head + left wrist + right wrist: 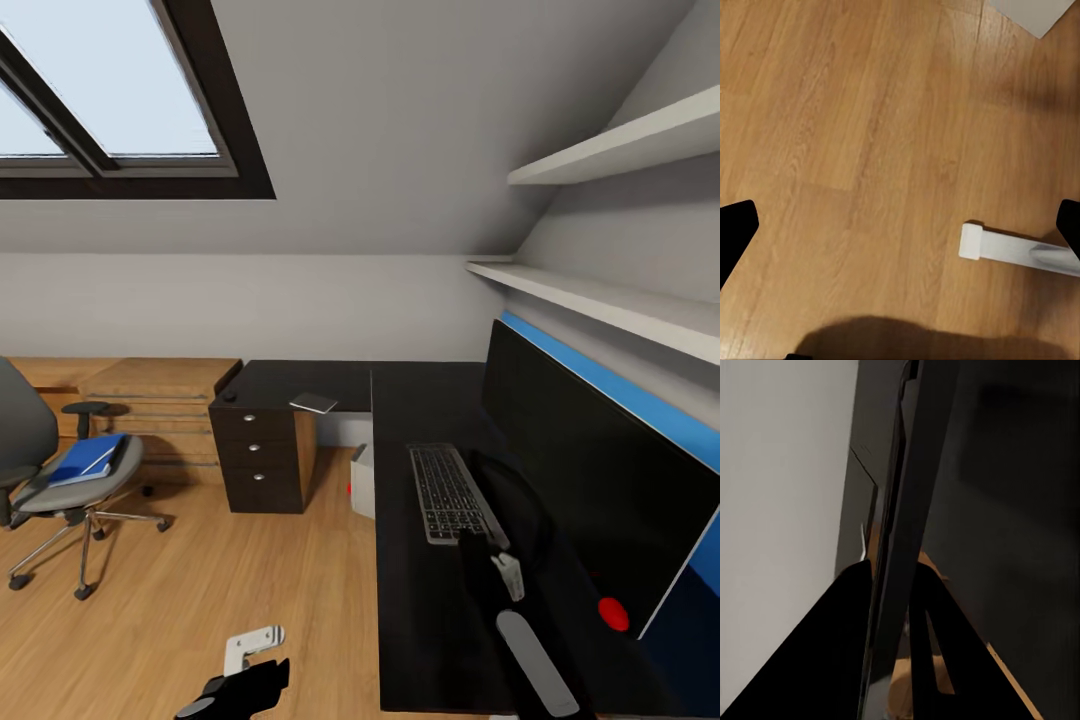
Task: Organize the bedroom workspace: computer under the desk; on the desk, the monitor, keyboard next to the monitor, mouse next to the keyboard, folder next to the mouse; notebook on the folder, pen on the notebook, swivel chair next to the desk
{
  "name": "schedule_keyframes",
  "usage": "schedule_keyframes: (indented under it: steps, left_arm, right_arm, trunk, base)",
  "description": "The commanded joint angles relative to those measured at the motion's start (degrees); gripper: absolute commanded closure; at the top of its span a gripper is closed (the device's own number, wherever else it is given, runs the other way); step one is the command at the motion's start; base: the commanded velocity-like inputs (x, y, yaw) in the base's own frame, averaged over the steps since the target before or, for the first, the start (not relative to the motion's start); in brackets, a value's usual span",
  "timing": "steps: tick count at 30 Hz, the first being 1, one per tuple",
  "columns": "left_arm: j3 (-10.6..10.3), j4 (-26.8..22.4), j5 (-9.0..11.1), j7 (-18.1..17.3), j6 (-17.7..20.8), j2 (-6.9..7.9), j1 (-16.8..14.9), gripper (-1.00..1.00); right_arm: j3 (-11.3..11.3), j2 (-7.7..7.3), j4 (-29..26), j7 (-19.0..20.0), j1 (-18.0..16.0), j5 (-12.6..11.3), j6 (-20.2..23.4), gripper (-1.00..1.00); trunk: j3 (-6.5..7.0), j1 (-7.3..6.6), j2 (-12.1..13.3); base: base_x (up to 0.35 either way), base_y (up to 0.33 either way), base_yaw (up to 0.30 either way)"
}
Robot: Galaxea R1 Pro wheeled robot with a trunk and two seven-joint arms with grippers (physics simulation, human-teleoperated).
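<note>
The monitor stands along the right side of the black desk, red dot at its near corner. My right gripper is shut on the keyboard, one dark finger on each side. The keyboard is held above the desk in that gripper. The notebook rests on the desk's left wing, a small dark mouse near the wing's end. The computer sits under the desk. The blue folder lies on the swivel chair at far left. My left gripper hangs open over the floor. The pen is out of view.
A light oak low cabinet stands against the back wall between the chair and the desk's drawer unit. Two white shelves run above the monitor, with a blue wall panel behind it. Wood floor lies open between chair and desk.
</note>
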Motion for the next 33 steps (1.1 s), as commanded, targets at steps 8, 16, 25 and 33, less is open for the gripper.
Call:
schedule_keyframes:
  steps: [8,16,25,33]
  left_arm:
    - [-0.1,-0.4,0.6,0.5,0.1,0.12,0.0,-1.0]
    - [-0.1,-0.5,0.6,0.5,0.1,0.15,0.0,-1.0]
    - [-0.1,-0.5,0.6,0.5,0.1,0.15,0.0,-1.0]
    - [-0.1,-0.5,0.6,0.5,0.0,0.21,0.0,-1.0]
  right_arm:
    - [0.2,0.47,0.9,-0.2,-0.1,-0.5,-1.5,1.0]
    - [0.3,0.7,0.9,-2.3,-0.1,-0.5,-1.5,1.0]
    - [0.3,0.68,0.8,-2.8,-0.1,-0.5,-1.4,1.0]
    - [0.3,0.68,0.8,-2.8,-0.1,-0.5,-1.4,1.0]
  trunk:
    - [-0.06,0.01,-0.1]
    - [-0.06,0.01,-0.1]
    - [-0.06,0.01,-0.1]
    - [-0.06,0.01,-0.1]
  base:
    - [0.007,0.0,0.0]
    - [0.0,0.0,0.0]
    - [0.001,0.0,0.0]
    - [0.222,0.0,0.0]
